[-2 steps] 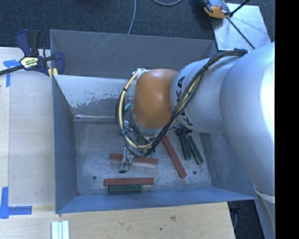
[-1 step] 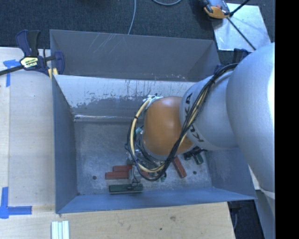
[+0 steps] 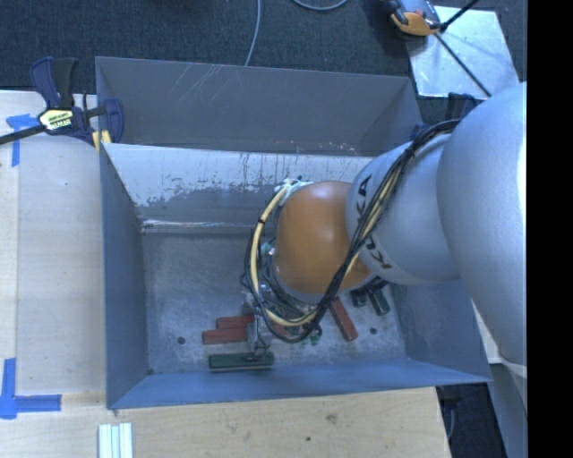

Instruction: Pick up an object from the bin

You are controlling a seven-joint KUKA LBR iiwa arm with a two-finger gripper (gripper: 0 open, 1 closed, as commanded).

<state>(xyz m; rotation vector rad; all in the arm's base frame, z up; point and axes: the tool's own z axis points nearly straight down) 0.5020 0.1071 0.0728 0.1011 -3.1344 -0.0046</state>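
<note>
Dk green bar [image 3: 238, 360] nr bin [image 3: 125, 268] front wall, jaws just above; open/shut can't tell.

Well beyond the end effector [image 3: 260, 344], along the far edge, a dark carpet-like surface [image 3: 179, 27] with a thin pale cable [image 3: 260, 31] trailing across. To the left and on the near side, pale wood-toned counter [image 3: 54, 268], lightly speckled. Soft, even light throughout.
</note>
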